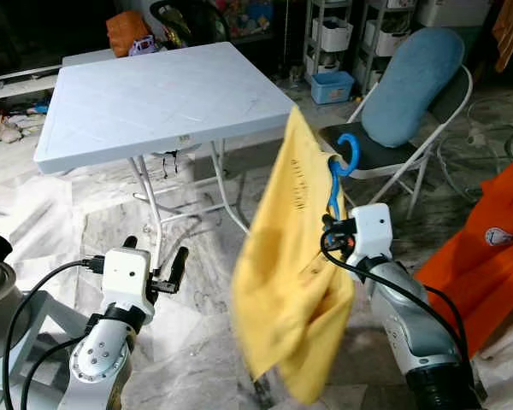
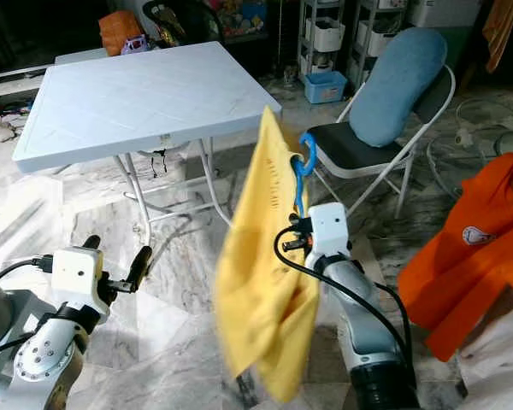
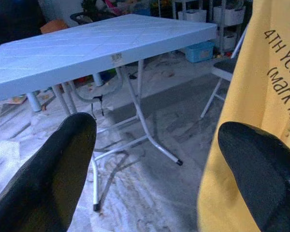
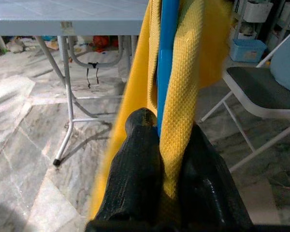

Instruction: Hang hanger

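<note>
A blue plastic hanger (image 1: 342, 166) carries a yellow shirt (image 1: 291, 273) with dark print. My right gripper (image 4: 166, 145) is shut on the hanger's blue stem and a fold of the shirt, holding them up in mid-air in front of me. The hook (image 2: 307, 152) points upward and free. The shirt drapes down past my right arm. My left gripper (image 1: 158, 260) is low on the left, open, with nothing between its fingers (image 3: 48, 179); the shirt (image 3: 251, 111) hangs to its side.
A white folding table (image 1: 154, 98) stands ahead on the left over a marble floor. A folding chair (image 1: 393, 149) with a blue cushion (image 1: 410, 85) is at the right. An orange garment (image 1: 487, 248) hangs at the far right. Shelves and bins (image 1: 332, 85) line the back.
</note>
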### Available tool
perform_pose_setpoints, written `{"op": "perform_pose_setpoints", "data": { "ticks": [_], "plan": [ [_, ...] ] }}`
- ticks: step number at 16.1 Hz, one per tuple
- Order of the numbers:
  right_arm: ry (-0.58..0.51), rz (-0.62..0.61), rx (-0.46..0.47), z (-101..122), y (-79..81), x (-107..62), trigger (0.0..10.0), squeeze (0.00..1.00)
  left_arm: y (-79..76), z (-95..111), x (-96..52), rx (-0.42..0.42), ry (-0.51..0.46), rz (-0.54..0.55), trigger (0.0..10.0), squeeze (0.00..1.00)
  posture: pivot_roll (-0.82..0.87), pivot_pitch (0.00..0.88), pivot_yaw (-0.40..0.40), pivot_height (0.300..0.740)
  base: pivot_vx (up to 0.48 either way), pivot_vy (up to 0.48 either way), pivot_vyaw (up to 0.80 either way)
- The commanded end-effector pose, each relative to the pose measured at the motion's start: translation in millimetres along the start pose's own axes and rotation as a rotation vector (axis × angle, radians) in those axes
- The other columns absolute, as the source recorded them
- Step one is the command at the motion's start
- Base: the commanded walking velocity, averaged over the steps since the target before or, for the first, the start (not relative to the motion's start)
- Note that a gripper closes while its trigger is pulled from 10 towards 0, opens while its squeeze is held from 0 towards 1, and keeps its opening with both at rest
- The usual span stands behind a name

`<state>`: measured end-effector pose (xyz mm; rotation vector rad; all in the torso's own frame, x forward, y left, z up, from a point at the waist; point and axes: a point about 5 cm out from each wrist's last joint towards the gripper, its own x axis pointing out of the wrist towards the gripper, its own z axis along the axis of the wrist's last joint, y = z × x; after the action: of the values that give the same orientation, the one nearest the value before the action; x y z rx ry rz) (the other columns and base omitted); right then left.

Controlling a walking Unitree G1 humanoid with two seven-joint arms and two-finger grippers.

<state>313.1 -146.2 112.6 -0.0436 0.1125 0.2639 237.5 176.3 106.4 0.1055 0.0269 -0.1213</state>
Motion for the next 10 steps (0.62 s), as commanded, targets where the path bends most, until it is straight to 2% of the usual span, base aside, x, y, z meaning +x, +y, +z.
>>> {"op": "perform_pose_setpoints", "data": {
  "ticks": [1,4,7,10],
  "plan": [
    [-0.062,0.02,0.0,10.6,2.6,0.8,10.0,0.0,-1.6,1.6,-1.4,0.001,0.003,-0.012,10.0,0.0,0.07,0.0,0.058,0.74,0.0,0.0,0.51],
    [-0.071,0.063,0.02,11.0,11.2,1.4,10.0,0.0,-15.9,-1.9,-3.8,-0.023,0.017,-0.043,10.0,0.0,0.07,0.0,0.055,0.74,0.0,0.0,0.79],
    [-0.078,0.087,0.017,11.5,13.8,0.7,10.0,0.0,-19.7,-3.2,-4.9,-0.032,0.022,-0.049,10.0,0.0,0.06,0.0,0.05,0.74,0.0,0.0,0.76],
    [-0.085,0.088,0.027,12.4,13.0,0.9,10.0,0.0,-19.1,-3.4,-2.9,-0.036,0.027,-0.047,10.0,0.0,0.06,0.0,0.046,0.74,0.0,0.0,0.47]
  ]
}}
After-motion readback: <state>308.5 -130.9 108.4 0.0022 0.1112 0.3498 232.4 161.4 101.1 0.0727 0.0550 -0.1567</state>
